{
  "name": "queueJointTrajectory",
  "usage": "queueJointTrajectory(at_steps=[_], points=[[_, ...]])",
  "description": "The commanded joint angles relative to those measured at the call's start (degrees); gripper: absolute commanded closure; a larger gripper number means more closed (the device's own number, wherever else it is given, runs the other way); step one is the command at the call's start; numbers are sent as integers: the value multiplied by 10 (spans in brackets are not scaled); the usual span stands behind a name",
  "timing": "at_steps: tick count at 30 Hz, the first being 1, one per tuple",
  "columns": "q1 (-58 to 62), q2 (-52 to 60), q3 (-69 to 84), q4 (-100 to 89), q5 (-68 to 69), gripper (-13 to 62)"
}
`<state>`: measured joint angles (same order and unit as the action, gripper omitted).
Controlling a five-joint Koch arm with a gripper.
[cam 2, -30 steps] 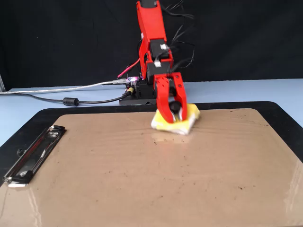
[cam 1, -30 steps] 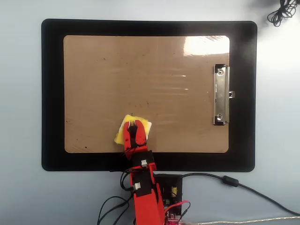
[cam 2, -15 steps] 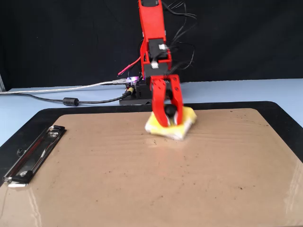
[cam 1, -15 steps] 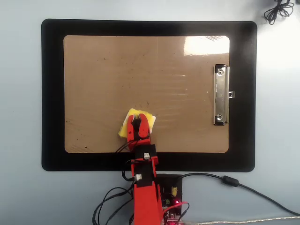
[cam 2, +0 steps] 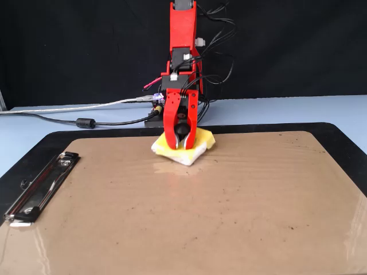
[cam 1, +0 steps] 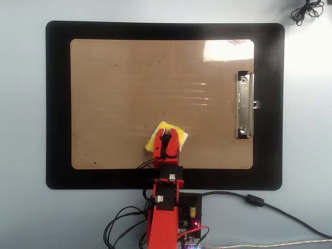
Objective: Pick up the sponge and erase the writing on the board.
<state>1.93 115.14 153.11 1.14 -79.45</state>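
We see the sponge point(cam 1: 167, 137) lying flat on the board point(cam 1: 129, 83), close to the board's edge on the arm's side. In the overhead view it sits a little right of the middle of that bottom edge. In the fixed view point(cam 2: 182, 149) it is at the far edge, in front of the red arm. It is small, square and yellow, with a thin white layer under it. It is turned a bit, like a diamond.

The gripper point(cam 1: 168, 143) comes down on top of the sponge. Its two red fingers point(cam 2: 170, 133) pinch the sponge and push it onto the board.

We think the wiping step is going on now. We cannot find any writing on the board. We only see tiny dark specks and faint streaks, so the job looks almost done. The next move may be to lift the sponge, or to rub any spot not yet clean, pressing softly and flat.

The silver clip point(cam 1: 245, 105) is well apart on the right. A black mat point(cam 1: 57, 104) lies under the board.
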Motion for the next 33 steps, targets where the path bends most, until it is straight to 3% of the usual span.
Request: queueJointTrajectory(at_steps=[1,3,5,12,14,18,20,25,31,33], points=[[9,-77,-82,-4,7,574],[13,-189,-172,-6,10,574],[20,-216,-206,-8,10,574],[40,113,64,9,8,574],[46,83,44,0,5,574],[98,-80,-83,-7,14,574],[102,-59,-59,-10,15,574],[101,120,55,-4,14,574],[91,-163,-140,-34,7,574],[33,-183,-142,-52,-23,574]])
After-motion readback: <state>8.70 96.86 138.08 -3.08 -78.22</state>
